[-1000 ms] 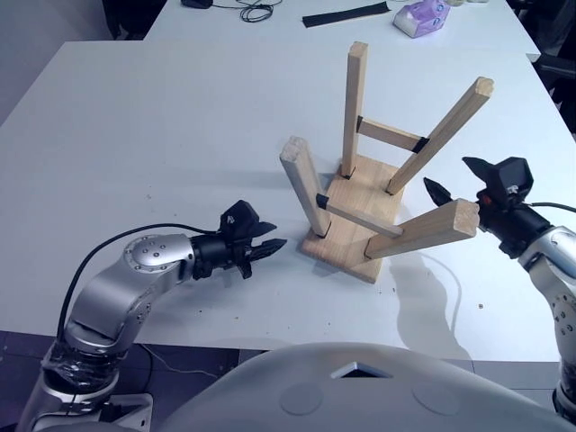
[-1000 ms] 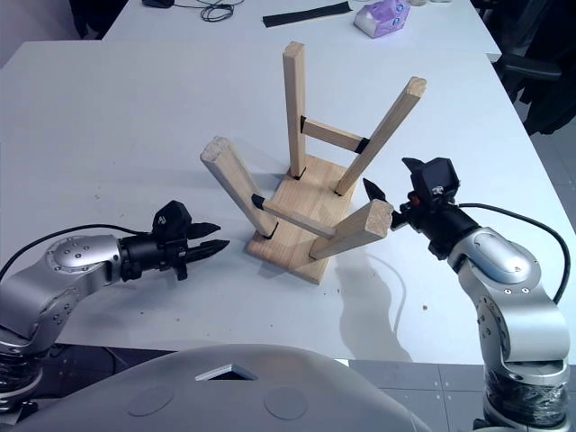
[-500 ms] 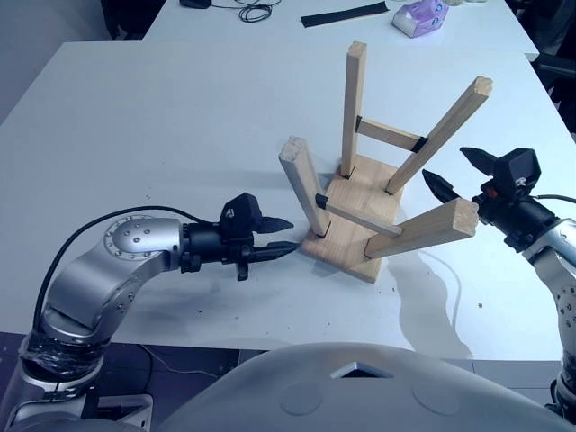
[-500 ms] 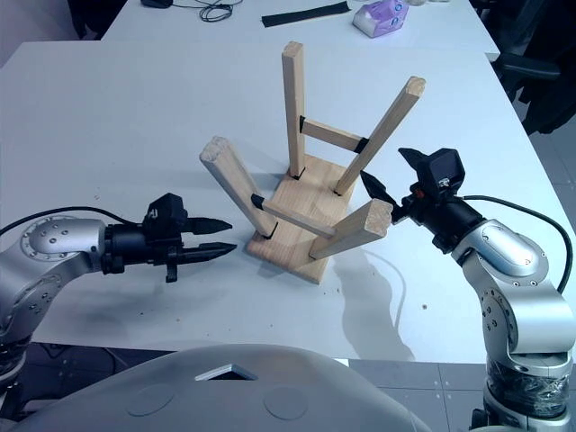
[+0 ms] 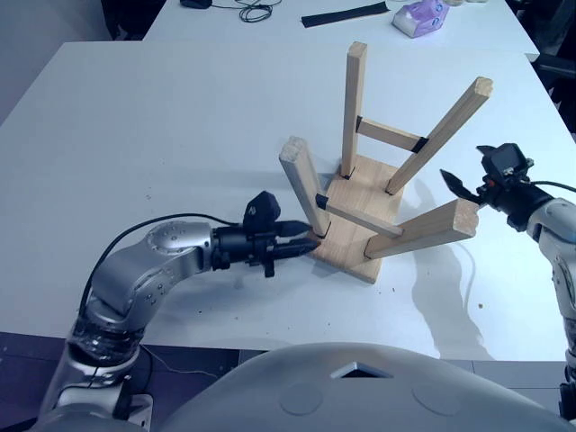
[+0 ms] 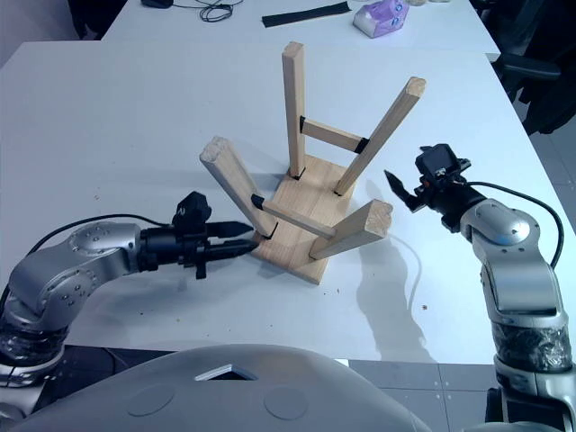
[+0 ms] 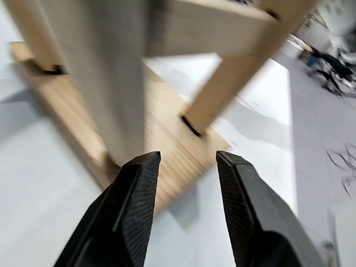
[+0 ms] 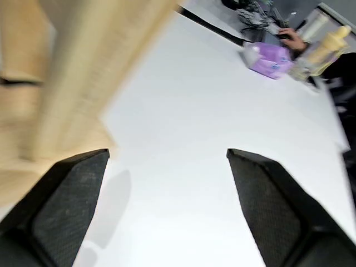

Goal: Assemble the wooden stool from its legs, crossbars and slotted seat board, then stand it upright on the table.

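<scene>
The wooden stool stands upside down on the white table point(image 5: 162, 126), its slotted seat board point(image 5: 354, 245) flat and several legs pointing up, joined by crossbars point(image 5: 389, 135). My left gripper point(image 5: 301, 243) hangs above the table at the board's near-left corner, open, by the foot of the near-left leg point(image 5: 301, 180). In the left wrist view the gripper point(image 7: 186, 158) frames that leg point(image 7: 94, 72) and the board point(image 7: 167, 144). My right gripper point(image 5: 463, 166) hangs open just above and right of the near-right leg's end point(image 5: 461, 218), touching nothing. Its fingers point(image 8: 61, 206) are spread wide.
On a second table at the back lie a purple tissue pack point(image 5: 421, 15), a black strip point(image 5: 345, 14) and cables point(image 5: 256, 11). The table's front edge runs just below my left arm. Bare tabletop stretches to the left and behind the stool.
My left gripper has moved right and risen a little, to the seat board's corner. My right gripper has come down a little and drawn back from the near-right leg's end. The stool has not moved.
</scene>
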Robot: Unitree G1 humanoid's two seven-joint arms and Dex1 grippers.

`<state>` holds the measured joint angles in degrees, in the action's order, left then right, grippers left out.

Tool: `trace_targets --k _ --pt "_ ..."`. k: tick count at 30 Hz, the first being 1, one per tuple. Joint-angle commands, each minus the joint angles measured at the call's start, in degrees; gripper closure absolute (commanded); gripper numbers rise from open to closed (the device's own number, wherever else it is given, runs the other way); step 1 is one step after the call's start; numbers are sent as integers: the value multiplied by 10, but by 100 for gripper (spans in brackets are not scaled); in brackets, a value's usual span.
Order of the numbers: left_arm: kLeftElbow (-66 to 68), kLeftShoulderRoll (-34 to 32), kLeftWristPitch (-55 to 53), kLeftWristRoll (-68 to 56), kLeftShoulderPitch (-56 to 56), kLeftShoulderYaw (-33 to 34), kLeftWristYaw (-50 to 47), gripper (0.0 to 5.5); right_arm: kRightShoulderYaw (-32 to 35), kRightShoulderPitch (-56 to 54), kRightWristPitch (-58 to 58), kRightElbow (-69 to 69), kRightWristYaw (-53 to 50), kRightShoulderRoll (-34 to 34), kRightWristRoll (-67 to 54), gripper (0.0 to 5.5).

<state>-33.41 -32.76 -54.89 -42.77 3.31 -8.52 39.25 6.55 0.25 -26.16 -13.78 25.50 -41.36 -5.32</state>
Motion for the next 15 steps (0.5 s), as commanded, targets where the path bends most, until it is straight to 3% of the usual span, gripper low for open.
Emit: trace_targets --k 1,9,15 --pt "12 5 -12 18 14 -42 -9 362 -29 -57 35 43 -25 39 27 159" --pt "16 -31 25 69 -5 -89 19 362 -70 -159 128 165 -31 107 49 159" --pt "52 -29 50 104 24 -100 25 362 -99 -180 194 230 28 104 57 159"
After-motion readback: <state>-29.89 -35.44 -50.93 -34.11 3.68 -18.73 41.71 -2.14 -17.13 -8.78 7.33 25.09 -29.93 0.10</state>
